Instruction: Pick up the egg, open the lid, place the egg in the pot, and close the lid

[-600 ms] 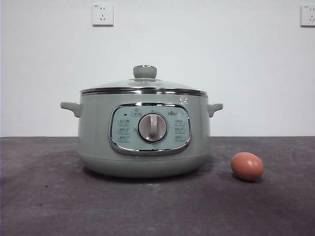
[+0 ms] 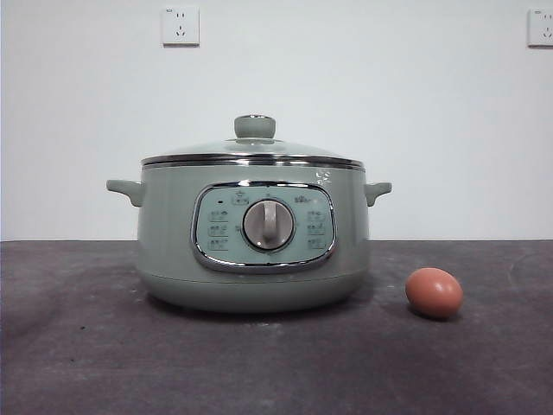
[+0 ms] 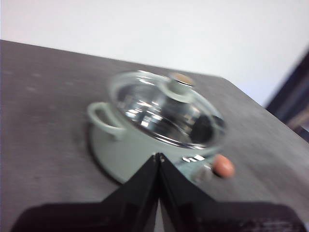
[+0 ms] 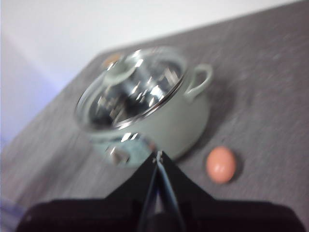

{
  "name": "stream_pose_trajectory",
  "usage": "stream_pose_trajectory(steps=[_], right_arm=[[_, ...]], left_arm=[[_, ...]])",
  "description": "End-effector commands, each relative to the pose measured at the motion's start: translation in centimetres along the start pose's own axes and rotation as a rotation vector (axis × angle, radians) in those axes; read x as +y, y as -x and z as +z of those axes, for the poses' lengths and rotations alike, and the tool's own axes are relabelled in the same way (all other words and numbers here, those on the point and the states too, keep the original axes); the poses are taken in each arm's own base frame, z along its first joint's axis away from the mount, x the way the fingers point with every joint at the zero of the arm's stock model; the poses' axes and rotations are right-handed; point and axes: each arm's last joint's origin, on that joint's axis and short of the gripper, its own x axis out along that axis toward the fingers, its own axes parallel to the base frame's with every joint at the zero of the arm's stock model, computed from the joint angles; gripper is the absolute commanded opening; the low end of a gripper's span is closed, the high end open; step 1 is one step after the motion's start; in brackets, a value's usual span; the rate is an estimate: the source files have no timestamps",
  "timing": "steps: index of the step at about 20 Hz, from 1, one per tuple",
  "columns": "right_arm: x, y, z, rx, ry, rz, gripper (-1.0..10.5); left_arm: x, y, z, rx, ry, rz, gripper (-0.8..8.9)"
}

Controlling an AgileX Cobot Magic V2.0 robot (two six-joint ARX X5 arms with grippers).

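Reddish-brown egg (image 2: 434, 292) lay on dark table (image 2: 78, 363), just beside lidded pot (image 2: 173, 259); glass lid (image 2: 253, 149) seated. Left gripper (image 3: 158, 157) and right gripper (image 4: 157, 155), though blurred, apparently clenched, holding nothing.

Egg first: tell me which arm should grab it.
Right, probably. In its wrist view the egg lies in the open beside the right gripper; from the left gripper it sits beyond the pot. Both are shut.
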Motion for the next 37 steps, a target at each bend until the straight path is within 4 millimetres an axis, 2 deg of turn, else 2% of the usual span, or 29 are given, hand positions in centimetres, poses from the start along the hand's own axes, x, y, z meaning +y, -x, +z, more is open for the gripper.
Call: stream_pose_trajectory(steps=[1, 5, 9, 15, 20, 21, 25, 26, 27, 28, 37], right_arm=[[0.7, 0.2, 1.5, 0.095, 0.117, 0.051, -0.1], [1.4, 0.5, 3.4, 0.218, 0.161, 0.102, -0.1], [1.9, 0.8, 4.4, 0.33, 0.171, 0.112, -0.1], [2.0, 0.8, 4.2, 0.44, 0.153, 0.118, -0.1], [1.9, 0.6, 4.2, 0.454, 0.143, 0.118, 0.2], [1.9, 0.6, 4.2, 0.453, 0.143, 0.118, 0.6], [1.9, 0.6, 4.2, 0.454, 0.13, 0.114, 3.9], [1.9, 0.6, 4.2, 0.454, 0.122, 0.112, 4.7], [1.9, 0.6, 4.2, 0.454, 0.117, 0.111, 5.3], [1.9, 0.6, 4.2, 0.455, 0.117, 0.111, 5.5], [1.4, -0.2, 4.5, 0.469, 0.109, 0.057, 5.4]], left_arm=[[-0.5, 0.2, 0.7, 0.056, -0.045, -0.053, -0.06], [-1.1, 0.5, 1.5, 0.149, -0.061, -0.121, -0.06], [-1.6, 0.8, 2.1, 0.237, -0.071, -0.17, -0.06], [-1.9, 1.1, 2.4, 0.342, -0.069, -0.165, -0.06], [-1.8, 0.9, 2.4, 0.356, -0.058, -0.163, 0.15], [-1.8, 0.9, 2.4, 0.356, -0.056, -0.162, 0.72], [-1.8, 0.9, 2.4, 0.355, -0.052, -0.156, 5.29], [-1.8, 0.9, 2.4, 0.355, -0.053, -0.156, 5.64], [-1.8, 0.9, 2.4, 0.355, -0.053, -0.156, 5.68], [-1.8, 0.9, 2.4, 0.355, -0.053, -0.156, 5.67], [-1.8, 0.9, 2.5, 0.349, -0.057, -0.157, 5.66]])
